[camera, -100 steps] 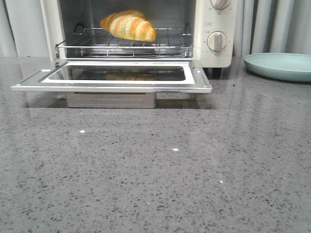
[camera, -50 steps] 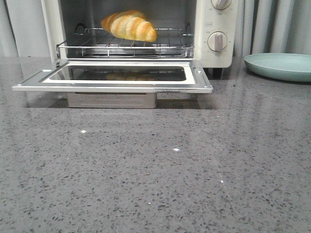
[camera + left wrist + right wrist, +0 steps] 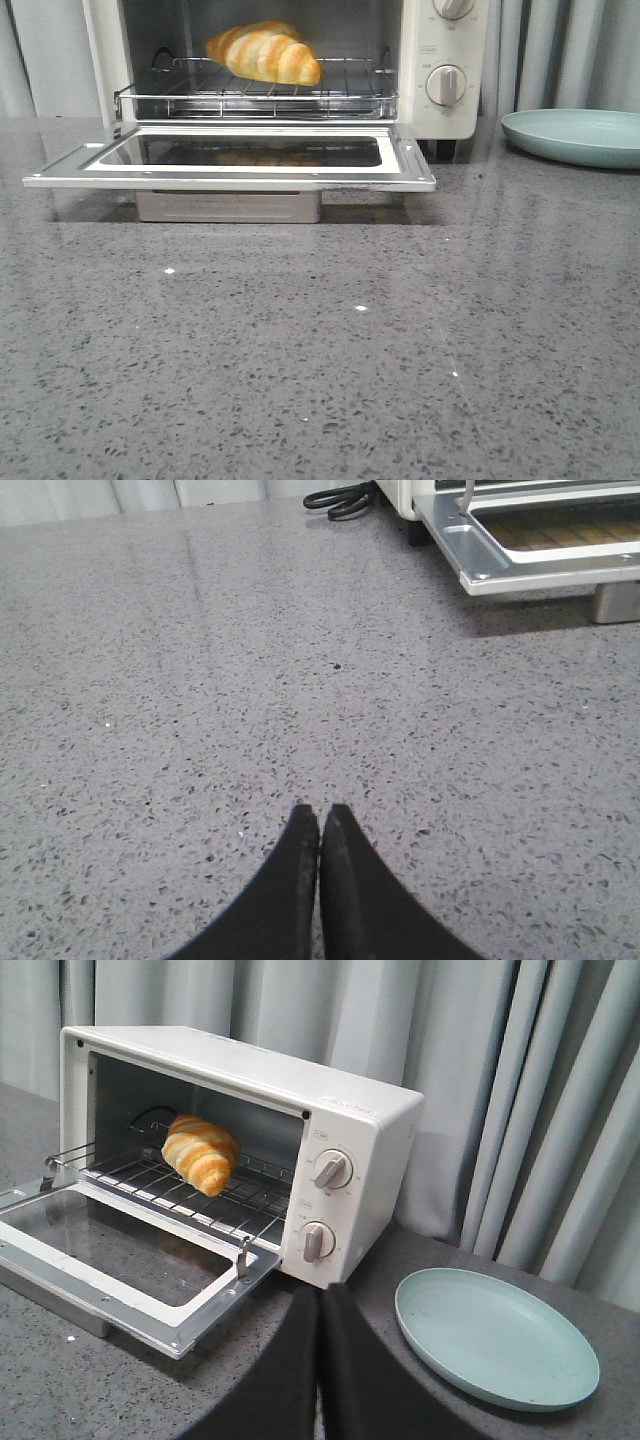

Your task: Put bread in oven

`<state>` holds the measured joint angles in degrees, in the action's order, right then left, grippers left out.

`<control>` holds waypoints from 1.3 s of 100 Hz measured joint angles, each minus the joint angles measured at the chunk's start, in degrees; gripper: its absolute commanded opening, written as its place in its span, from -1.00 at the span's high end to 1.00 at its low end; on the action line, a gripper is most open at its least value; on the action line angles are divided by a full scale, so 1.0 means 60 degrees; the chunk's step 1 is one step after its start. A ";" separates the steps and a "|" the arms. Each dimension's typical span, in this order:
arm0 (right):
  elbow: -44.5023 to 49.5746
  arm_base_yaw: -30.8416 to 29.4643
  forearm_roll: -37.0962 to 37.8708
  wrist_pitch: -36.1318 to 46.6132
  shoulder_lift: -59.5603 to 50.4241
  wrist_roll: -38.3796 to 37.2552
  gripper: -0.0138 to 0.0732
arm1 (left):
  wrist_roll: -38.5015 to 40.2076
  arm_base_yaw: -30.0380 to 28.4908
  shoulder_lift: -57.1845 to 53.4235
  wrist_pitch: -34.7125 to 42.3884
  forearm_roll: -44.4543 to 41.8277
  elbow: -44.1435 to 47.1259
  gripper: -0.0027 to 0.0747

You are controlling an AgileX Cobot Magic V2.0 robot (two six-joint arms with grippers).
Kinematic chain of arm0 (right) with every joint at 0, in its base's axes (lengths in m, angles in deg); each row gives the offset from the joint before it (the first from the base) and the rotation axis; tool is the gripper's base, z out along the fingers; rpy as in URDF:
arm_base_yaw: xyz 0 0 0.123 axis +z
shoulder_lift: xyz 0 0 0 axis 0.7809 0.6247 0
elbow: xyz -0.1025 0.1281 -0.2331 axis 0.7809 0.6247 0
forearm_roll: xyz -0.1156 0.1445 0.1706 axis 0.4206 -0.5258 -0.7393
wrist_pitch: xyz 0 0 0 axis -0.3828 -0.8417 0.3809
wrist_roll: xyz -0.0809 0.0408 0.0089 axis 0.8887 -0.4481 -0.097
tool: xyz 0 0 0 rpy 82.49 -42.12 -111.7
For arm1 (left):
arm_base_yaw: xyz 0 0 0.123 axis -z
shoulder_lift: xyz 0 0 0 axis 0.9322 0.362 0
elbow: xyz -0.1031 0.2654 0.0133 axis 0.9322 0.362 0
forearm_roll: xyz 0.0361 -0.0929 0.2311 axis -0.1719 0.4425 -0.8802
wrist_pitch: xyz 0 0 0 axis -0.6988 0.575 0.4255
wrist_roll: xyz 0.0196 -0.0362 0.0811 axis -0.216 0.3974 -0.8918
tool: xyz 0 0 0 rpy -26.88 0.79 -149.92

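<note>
bread [image 3: 264, 53]: sitting on the wire rack [image 3: 256, 88] inside the oven, w/ its pointed end angling down toward the door side. Nothing's touching it. Also showing in the right wrist view [image 3: 201, 1153], glossy orange w/ pale stripes.

oven [image 3: 443, 60]: door [image 3: 230, 163] is hanging wide open, lying flat out over the counter, glass window facing up. Rack is slid partway out above the door. Two knobs stacked on the panel on the robot's right side of the opening.

crumb tray [image 3: 228, 206]: metal box thing sitting under the dropped door, resting on the counter.

plate [image 3: 575, 136]: pale green, sitting on the counter to the right of the oven, near it but not touching. Nothing on it.

left gripper [image 3: 320, 816]: fingers pressed together tip to tip, holding nothing, hovering over bare counter [image 3: 250, 680] w/ the oven door corner well off to one side.

right gripper [image 3: 319, 1300]: also clamped closed on nothing, pointing btw the oven's knob panel and the plate.

cable [image 3: 342, 497]: black cord lying on the counter beside the oven's foot, left wrist view only.
</note>
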<state>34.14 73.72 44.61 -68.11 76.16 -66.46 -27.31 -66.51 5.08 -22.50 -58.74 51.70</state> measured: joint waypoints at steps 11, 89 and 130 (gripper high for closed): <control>0.0021 0.0000 0.0007 0.0000 -0.0024 0.0000 0.81 | 0.0000 0.0000 0.0000 0.0000 0.0000 0.0000 0.99; 0.5187 -0.3570 -0.0569 0.0346 -0.2218 -0.0865 0.81 | 0.0000 0.0000 0.0000 -0.0017 0.0000 0.0000 0.99; 0.5187 -0.3570 -0.0569 0.0306 -0.2310 -0.0705 0.81 | 0.0015 0.0000 0.0000 -0.0017 0.0000 0.0000 0.99</control>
<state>65.26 52.30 41.20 -66.28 62.30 -70.69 -27.22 -66.51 5.08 -22.60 -58.74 51.70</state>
